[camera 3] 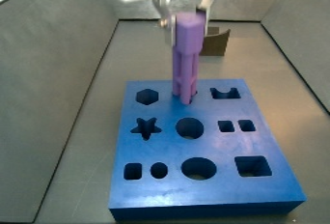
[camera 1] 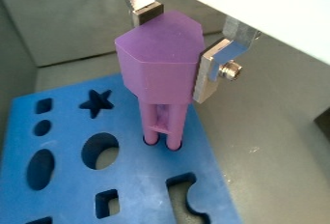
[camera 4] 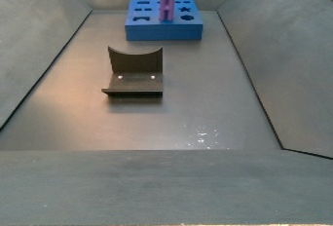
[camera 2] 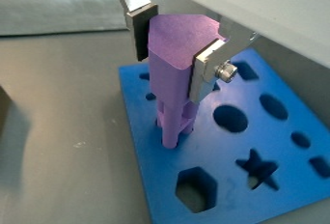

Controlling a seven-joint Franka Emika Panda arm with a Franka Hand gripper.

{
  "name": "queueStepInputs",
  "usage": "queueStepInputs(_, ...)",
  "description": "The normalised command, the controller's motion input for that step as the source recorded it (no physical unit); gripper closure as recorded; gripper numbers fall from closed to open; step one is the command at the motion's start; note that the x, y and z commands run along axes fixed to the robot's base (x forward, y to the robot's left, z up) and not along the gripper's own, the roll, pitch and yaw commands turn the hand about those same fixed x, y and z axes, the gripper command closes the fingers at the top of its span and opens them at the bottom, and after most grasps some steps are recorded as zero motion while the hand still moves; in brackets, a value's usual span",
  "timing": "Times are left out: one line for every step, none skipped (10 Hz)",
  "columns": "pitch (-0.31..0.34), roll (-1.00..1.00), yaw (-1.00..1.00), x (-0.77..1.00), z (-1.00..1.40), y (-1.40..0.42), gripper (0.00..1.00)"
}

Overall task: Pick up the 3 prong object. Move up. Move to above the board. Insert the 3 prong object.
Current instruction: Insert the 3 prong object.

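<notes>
The 3 prong object [camera 1: 157, 64] is a tall purple peg with a hexagonal cap, held upright. My gripper [camera 1: 180, 42] is shut on the cap, with one silver finger [camera 1: 213, 69] on each side; it also shows in a wrist view [camera 2: 175, 52]. The peg's narrow prong end [camera 1: 160, 137] meets the top of the blue board [camera 1: 77, 184] between the hexagon cutout [camera 3: 149, 96] and the notched cutout [camera 3: 227, 94]. I cannot tell whether the prongs are in their holes. In a side view the peg [camera 3: 187, 59] stands over the board's [camera 3: 213, 194] far edge, the gripper [camera 3: 187, 14] blurred above it.
The dark L-shaped fixture [camera 4: 134, 72] stands mid-floor, between the board [camera 4: 166, 25] and the near edge. It shows behind the board in a side view [camera 3: 215, 41]. Grey sloping walls [camera 4: 39, 84] enclose the floor.
</notes>
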Motion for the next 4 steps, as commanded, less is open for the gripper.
queueStepInputs(-0.04, 0.28, -0.31, -0.01, -0.75, -0.12, 1.0)
queueStepInputs(-0.099, 0.21, -0.22, -0.04, -0.86, -0.17, 1.0)
queueStepInputs(-0.046, 0.0, 0.11, -0.1, 0.0, 0.0, 1.0)
queueStepInputs(0.0, 0.0, 0.0, 0.0, 0.0, 0.0, 1.0)
